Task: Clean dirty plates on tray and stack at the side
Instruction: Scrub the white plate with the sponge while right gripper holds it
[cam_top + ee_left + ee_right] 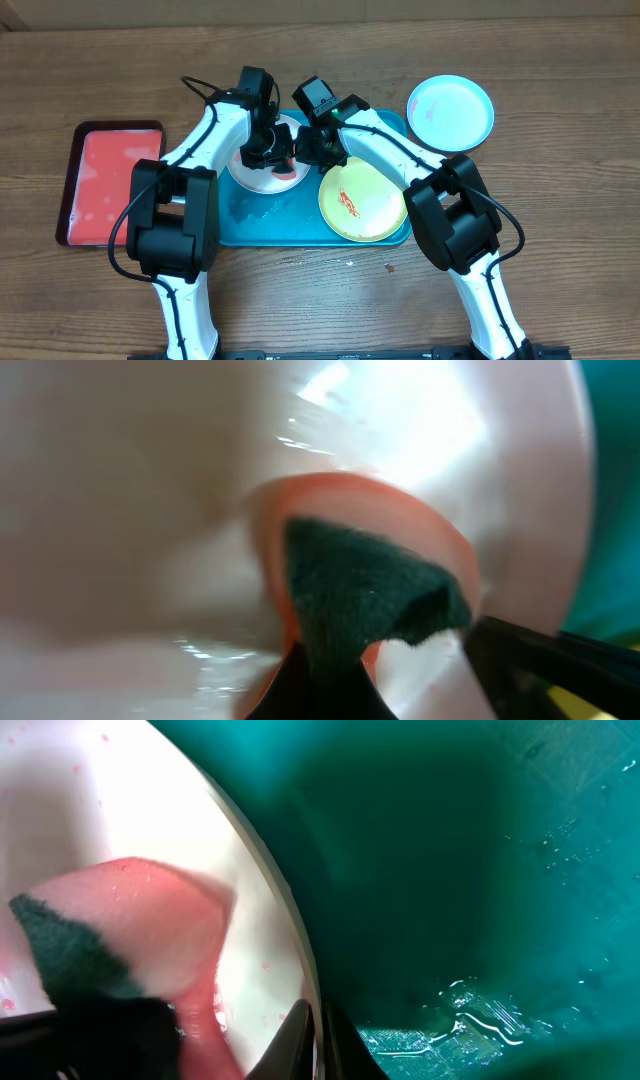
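Observation:
The white plate point(252, 177) lies on the left part of the teal tray point(270, 222). My left gripper point(272, 155) point(325, 685) is shut on a pink sponge point(370, 510) whose pink side presses on the wet white plate point(130, 490). At that plate's right edge, my right gripper point(305, 150) point(315, 1040) is shut on the rim of the white plate point(255, 870). The sponge point(140, 930) also shows in the right wrist view. A yellow-green plate point(362, 200) smeared with red sauce sits on the tray's right part. A pale blue plate point(450, 112) rests on the table beyond the tray's right corner.
A smaller red tray point(108, 185) with a dark rim lies on the wooden table to the left of the teal one. Water droplets glisten on the tray floor point(480, 870) beside the white plate. Both arms reach over the tray.

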